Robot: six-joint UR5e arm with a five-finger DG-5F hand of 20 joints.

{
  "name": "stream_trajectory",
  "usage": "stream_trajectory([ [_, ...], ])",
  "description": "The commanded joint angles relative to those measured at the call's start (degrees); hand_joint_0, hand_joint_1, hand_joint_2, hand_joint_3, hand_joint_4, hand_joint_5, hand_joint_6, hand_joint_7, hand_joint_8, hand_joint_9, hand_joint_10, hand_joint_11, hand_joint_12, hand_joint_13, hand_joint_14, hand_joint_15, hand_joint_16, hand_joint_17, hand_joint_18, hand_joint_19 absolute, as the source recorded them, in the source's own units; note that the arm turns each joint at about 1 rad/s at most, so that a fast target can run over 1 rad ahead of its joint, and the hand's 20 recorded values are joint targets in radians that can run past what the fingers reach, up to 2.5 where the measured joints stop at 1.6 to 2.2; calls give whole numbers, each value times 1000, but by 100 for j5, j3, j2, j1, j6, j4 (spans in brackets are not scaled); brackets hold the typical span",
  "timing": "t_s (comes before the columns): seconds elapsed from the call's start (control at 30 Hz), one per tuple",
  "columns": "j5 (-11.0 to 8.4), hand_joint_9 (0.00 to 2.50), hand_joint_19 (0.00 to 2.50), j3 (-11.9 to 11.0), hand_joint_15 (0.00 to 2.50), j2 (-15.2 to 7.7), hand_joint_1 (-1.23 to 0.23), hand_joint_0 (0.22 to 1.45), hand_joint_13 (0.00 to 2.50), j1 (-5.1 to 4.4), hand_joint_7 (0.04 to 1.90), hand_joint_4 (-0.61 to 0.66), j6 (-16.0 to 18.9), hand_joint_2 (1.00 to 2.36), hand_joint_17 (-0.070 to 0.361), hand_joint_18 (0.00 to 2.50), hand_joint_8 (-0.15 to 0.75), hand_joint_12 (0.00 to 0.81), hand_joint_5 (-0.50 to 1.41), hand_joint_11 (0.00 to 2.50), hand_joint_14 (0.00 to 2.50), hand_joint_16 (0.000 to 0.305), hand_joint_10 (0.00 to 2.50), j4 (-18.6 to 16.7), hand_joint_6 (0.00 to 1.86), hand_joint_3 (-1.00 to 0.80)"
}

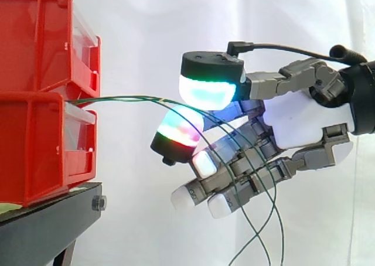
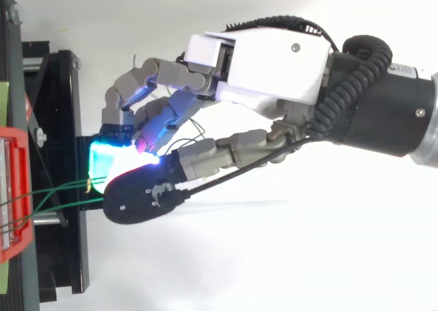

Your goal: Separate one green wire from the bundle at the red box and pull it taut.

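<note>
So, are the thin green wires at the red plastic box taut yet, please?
Slack: the green wires arc from the red box and droop past the hand.

Hand (image 2: pixel 267 64) with glossy white palm shell, one small screw in it. Grey jointed fingers (image 1: pixel 293 75), thick black-capped pads (image 1: pixel 208 90) at the tips, glowing white, cyan, green, a little red. Black round wrist (image 2: pixel 390 112), silver ring behind.

A white curtain (image 1: pixel 146 20) hangs evenly lit behind the work, with a black stand (image 1: pixel 47 225) at the left.
</note>
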State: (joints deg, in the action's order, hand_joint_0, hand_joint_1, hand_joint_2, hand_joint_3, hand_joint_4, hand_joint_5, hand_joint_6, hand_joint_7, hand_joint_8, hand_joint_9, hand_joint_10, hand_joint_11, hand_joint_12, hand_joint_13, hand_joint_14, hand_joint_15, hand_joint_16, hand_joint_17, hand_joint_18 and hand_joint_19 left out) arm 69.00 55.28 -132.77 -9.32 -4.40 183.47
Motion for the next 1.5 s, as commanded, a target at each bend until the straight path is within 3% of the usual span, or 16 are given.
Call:
stream_trajectory([
  [0.0, 0, 902, 508, 0, 313, 15, -616, 559, 544, 0, 978, 106, 0, 1016, 111, 529, 274, 353, -150, 578, 14, 49, 21, 48, 894, -278],
  [0.2, -9, 896, 513, -9, 320, 50, -704, 569, 542, 0, 986, 119, 0, 1018, 110, 525, 277, 351, -150, 587, 12, 49, 21, 83, 897, -201],
  [0.5, 0, 871, 496, -9, 318, 59, -851, 618, 547, 9, 945, 110, 0, 1010, 107, 540, 259, 339, -155, 585, 13, 48, 21, 118, 902, -374],
  [0.77, -9, 878, 495, 0, 307, 59, -886, 626, 557, 0, 952, 120, 0, 1002, 106, 557, 256, 336, -153, 584, 12, 47, 19, 118, 901, -469],
  [0.9, -9, 894, 497, 0, 308, 50, -801, 575, 563, 0, 947, 127, -9, 1000, 107, 565, 261, 340, -148, 579, 12, 48, 19, 118, 898, -500],
  [1.03, -9, 907, 499, 0, 316, 50, -749, 594, 561, 0, 980, 106, -9, 1011, 106, 561, 264, 336, -142, 574, 13, 47, 18, 118, 896, -373],
  [1.23, -9, 894, 500, 9, 313, 50, -819, 620, 561, -17, 1009, 47, 0, 1018, 107, 559, 266, 337, -150, 590, 13, 47, 19, 127, 909, -235],
  [1.3, -9, 881, 492, 9, 318, 50, -868, 636, 558, -26, 978, 38, 35, 1018, 107, 558, 266, 337, -154, 593, 13, 47, 19, 136, 911, -256],
  [1.47, -9, 871, 491, 9, 304, 50, -919, 626, 560, -35, 936, 117, 141, 1000, 106, 564, 255, 335, -155, 583, 12, 47, 19, 136, 906, -500],
])
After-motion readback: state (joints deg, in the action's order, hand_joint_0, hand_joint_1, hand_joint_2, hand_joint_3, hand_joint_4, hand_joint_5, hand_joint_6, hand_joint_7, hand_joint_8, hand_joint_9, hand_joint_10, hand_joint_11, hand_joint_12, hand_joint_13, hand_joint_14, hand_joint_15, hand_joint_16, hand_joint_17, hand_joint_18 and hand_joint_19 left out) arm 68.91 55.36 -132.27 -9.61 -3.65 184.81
